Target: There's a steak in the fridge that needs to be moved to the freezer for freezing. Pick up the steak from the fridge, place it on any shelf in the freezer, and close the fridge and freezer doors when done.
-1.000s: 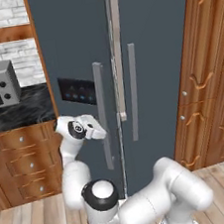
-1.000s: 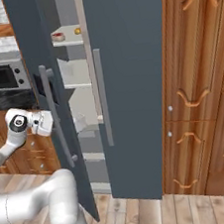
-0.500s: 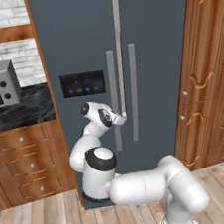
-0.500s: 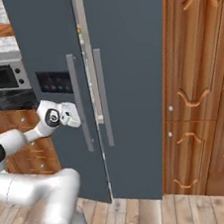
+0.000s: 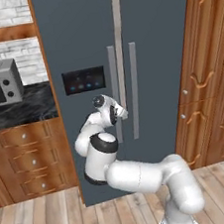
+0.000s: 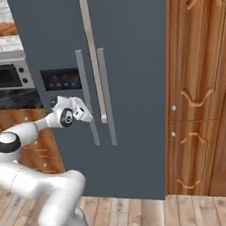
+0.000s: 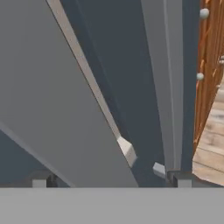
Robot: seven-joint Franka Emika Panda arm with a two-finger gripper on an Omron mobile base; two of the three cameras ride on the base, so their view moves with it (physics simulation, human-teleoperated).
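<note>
Standing in front of the tall slate-grey appliance, I see both doors [image 5: 151, 54] looking flush, the freezer [image 5: 75, 49] door with its black blue-lit panel [image 5: 84, 80] on the left and the plain fridge [image 5: 164, 77] door on the right. Their two bar handles [image 5: 115, 91] run side by side at the seam. The gripper [image 5: 121, 114] sits right against the lower part of the freezer door's handle, and its fingers [image 7: 175, 178] are spread wide with nothing between them; from the hand's own camera the handle bar [image 7: 57, 105] crosses close in front. I'd judge the hand is placed there because pushing on the handle edge gives the most leverage for seating that door. The steak is shut away behind the doors, so I cannot tell which shelf it lies on. A microwave [image 5: 1, 88] sits on the dark bench [image 5: 18, 109] to the left, wooden cabinets [image 5: 208, 71] to the right. By the look of it the closing step is essentially done
</note>
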